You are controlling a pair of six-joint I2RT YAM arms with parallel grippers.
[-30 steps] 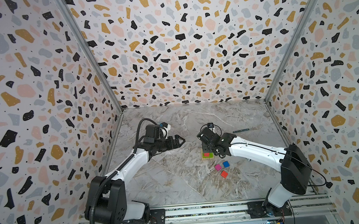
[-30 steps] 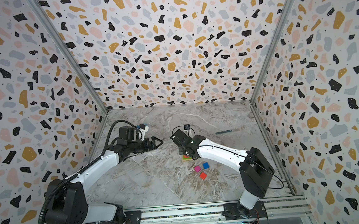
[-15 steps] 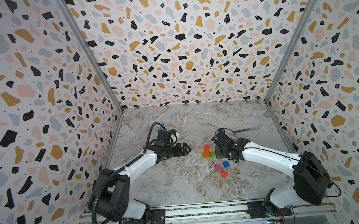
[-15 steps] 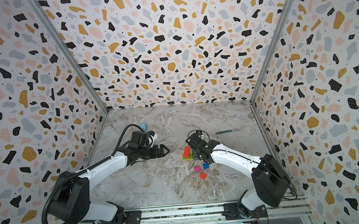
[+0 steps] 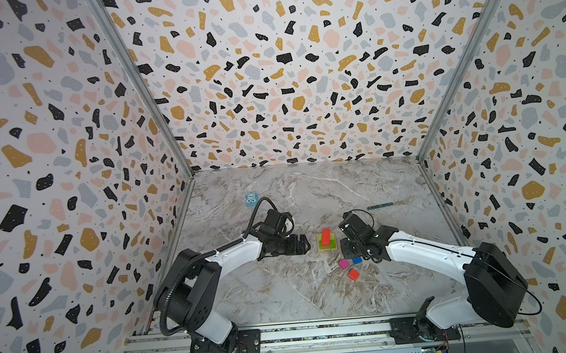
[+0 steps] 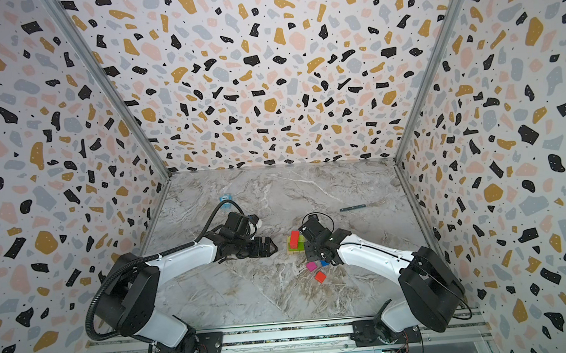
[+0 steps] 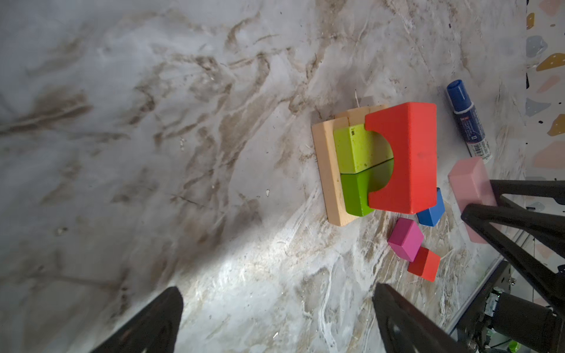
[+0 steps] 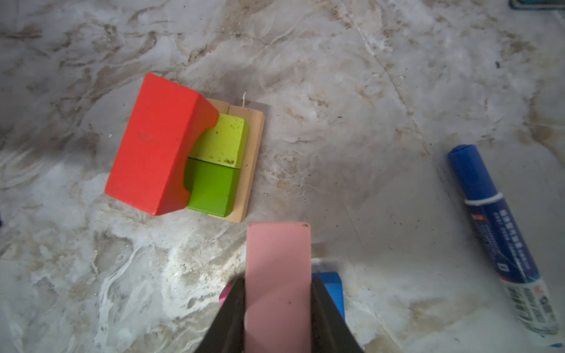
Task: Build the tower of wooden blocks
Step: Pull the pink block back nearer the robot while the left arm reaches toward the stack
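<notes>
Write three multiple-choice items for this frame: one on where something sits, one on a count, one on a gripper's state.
1. The red block rests: A on the green blocks; B under them; C apart from them.
2. Loose cubes on the table: A one; B three; C five.
3. The right gripper is: A open; B shut on the pink block; C shut on a cube.

Key:
1. A: both wrist views show it lying across the two green ones.
2. B: magenta, blue and orange-red, seen in the left wrist view.
3. B: its fingers clamp the pink block on both sides.
</notes>
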